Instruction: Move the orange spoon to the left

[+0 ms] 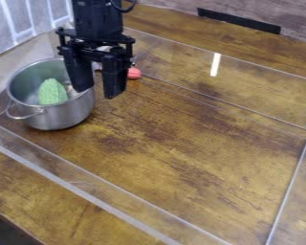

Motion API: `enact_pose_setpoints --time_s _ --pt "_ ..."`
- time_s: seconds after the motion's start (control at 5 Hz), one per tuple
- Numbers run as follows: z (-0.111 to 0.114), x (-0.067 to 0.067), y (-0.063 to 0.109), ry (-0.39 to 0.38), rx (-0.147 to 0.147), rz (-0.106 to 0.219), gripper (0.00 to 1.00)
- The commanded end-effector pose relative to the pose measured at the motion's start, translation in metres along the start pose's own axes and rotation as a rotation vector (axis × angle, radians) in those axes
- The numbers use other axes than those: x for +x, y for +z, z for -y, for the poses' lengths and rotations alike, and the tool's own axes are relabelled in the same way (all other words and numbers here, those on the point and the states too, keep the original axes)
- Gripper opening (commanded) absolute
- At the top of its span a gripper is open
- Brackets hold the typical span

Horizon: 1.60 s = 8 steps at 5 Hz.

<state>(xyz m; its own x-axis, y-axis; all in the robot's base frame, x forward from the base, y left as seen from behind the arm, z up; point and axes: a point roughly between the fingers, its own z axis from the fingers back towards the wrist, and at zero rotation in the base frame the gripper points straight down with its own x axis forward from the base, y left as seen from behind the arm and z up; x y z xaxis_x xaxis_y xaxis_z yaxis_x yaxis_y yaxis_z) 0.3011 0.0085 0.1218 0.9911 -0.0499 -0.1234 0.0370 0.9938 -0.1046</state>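
Observation:
Only a small orange-red piece of the orange spoon (134, 72) shows on the wooden table; the rest is hidden behind the right finger. My black gripper (93, 91) points straight down just left of that piece, at the steel pot's right rim. Its two fingers (114, 78) stand apart, open, and nothing shows between them. I cannot tell whether a finger touches the spoon.
A steel pot (28, 105) with a green bumpy vegetable (53, 92) inside stands at the left, close to the gripper. Clear plastic walls run along the table's front edge (79, 187) and right side. A bright light reflection (216, 64) lies on the wood.

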Motion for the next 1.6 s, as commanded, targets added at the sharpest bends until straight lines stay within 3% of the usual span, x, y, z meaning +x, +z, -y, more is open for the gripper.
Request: enact_pose_setpoints --time_s 0.0,1.4 --pt "-0.0061 -0.0002 0.0132 0.02 0.002 0.04 1.0" --pt "-0.0028 -0.0051 0.0091 0.023 -0.002 0.019 1.0"
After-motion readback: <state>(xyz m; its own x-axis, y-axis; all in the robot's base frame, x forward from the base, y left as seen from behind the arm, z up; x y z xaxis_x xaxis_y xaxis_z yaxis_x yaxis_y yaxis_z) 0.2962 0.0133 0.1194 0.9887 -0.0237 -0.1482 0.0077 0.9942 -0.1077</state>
